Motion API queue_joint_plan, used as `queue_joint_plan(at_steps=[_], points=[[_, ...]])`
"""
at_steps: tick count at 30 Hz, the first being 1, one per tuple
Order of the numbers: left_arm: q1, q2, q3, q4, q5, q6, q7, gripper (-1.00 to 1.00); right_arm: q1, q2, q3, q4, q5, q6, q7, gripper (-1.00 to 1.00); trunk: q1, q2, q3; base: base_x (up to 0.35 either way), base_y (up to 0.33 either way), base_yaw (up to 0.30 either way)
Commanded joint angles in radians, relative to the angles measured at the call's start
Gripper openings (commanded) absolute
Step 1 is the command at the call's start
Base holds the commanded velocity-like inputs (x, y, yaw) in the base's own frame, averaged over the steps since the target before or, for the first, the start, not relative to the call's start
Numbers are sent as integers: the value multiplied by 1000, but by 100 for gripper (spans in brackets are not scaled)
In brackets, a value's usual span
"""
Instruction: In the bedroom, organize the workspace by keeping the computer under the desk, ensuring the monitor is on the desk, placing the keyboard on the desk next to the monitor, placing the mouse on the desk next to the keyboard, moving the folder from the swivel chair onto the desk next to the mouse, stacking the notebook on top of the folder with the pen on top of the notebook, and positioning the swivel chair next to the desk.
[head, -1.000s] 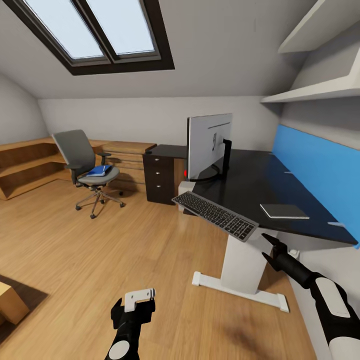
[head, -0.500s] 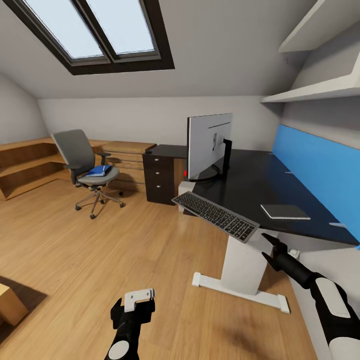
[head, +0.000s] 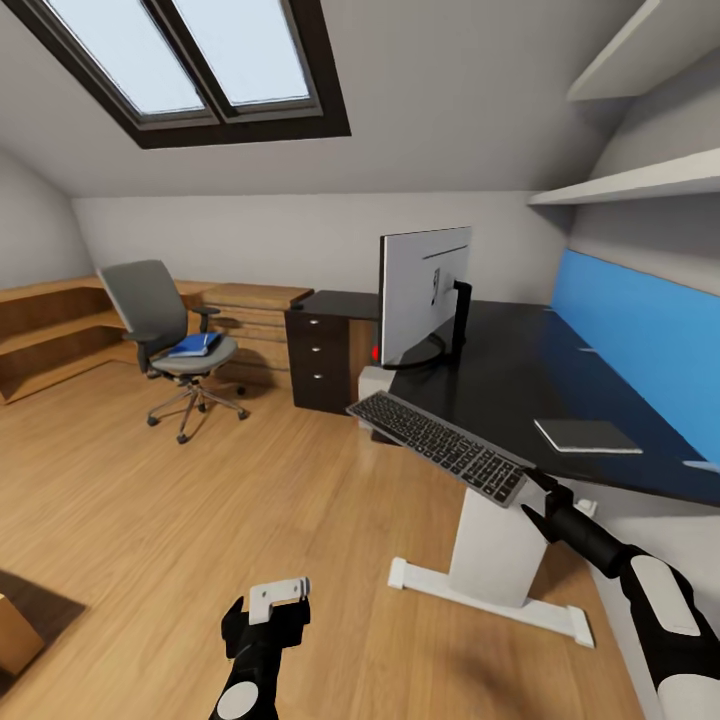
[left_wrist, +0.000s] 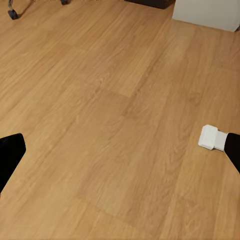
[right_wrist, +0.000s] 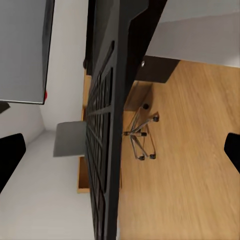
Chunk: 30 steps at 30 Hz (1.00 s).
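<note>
— So, where is the keyboard (head: 440, 446) sitting?

— It is lying slantwise at the near corner of the desk (head: 500, 375), with its near end jutting out past the black edge, right over the white pedestal leg (head: 492, 535). The right gripper (head: 540, 500) is hovering right at that overhanging end, fingers spread wide and closing on nothing. From the right wrist camera, the keyboard (right_wrist: 102, 145) is running straight between the two dark fingertips (right_wrist: 11, 155).

— And the left gripper (head: 265, 610)?

— It is hanging low over the light wood floor (head: 200, 500), well apart from the desk. In the left wrist view its fingers (left_wrist: 10, 155) are standing far apart at the picture's two edges with bare floorboards between them; it is gripping nothing.

— What else is sitting on the desk?

— The monitor (head: 422, 295) is standing upright behind the keyboard, its silver-grey back showing and a red dot at a lower corner. The notebook (head: 586, 436) is lying flat farther along, near the blue back panel (head: 640, 340).

— The chair?

— The swivel chair (head: 170, 335) is standing well apart from the desk, beside the oak shelves (head: 50, 330), and the blue folder (head: 194, 345) is resting on its seat. A black drawer unit (head: 320, 360) is standing between the chair and the monitor.
</note>
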<state>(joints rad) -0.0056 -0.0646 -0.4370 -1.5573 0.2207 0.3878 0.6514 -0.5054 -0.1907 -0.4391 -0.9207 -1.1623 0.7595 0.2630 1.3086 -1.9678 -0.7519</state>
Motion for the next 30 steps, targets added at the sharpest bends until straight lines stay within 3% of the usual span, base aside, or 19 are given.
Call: queue_joint_plan(at_steps=[1, 30], points=[[-1, 0, -1, -1, 7, 3, 7, 100, -1, 0, -3, 0, 4, 7, 4, 100, 0, 0, -1, 119, 59, 0], [-1, 0, -2, -1, 6, 3, 7, 100, -1, 6, -1, 2, 5, 9, 4, 100, 0, 0, -1, 26, 49, 0]])
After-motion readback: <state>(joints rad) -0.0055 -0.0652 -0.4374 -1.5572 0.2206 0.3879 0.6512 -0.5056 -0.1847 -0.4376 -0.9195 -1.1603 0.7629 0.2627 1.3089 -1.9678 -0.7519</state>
